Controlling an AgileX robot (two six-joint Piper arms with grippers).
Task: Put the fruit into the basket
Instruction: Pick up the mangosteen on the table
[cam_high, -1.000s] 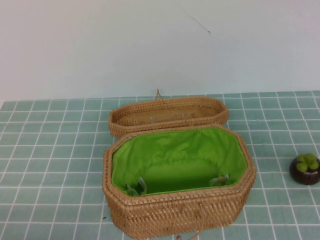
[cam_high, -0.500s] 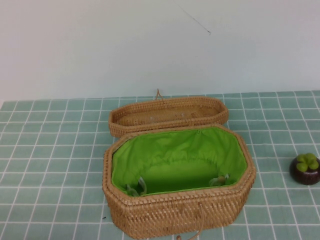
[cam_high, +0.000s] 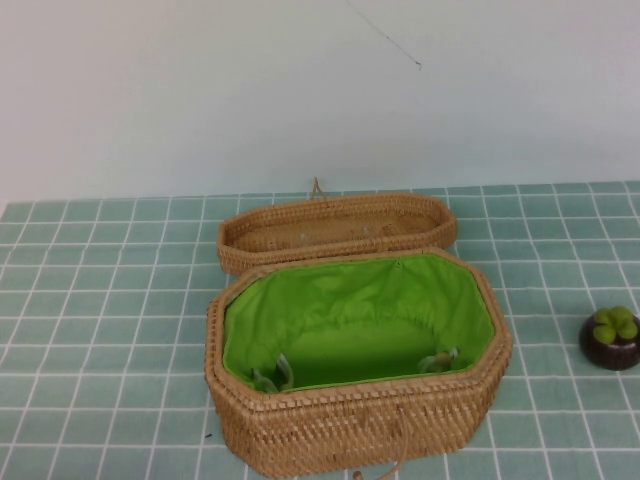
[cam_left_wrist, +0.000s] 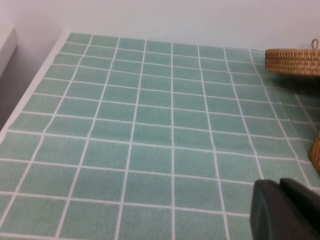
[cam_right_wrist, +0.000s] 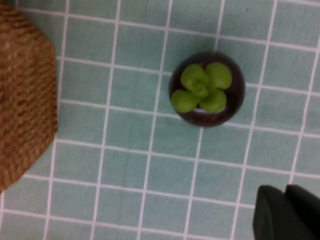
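The fruit (cam_high: 611, 338), a dark maroon mangosteen with a green leafy cap, sits on the tiled cloth at the far right, apart from the basket. The basket (cam_high: 350, 430), a tan wicker box with green lining, stands open in the middle with no fruit inside. Neither gripper shows in the high view. In the right wrist view my right gripper (cam_right_wrist: 286, 195) is shut and empty, hovering above the cloth beside the fruit (cam_right_wrist: 206, 89), with the basket's wall (cam_right_wrist: 25, 95) further off. In the left wrist view my left gripper (cam_left_wrist: 281, 189) is shut and empty over bare tiles left of the basket.
The shallow unlined wicker lid (cam_high: 337, 228) lies right behind the basket, and also shows in the left wrist view (cam_left_wrist: 292, 61). A green tiled cloth (cam_high: 100, 300) covers the table. The table's left edge (cam_left_wrist: 30, 90) and a pale wall lie beyond.
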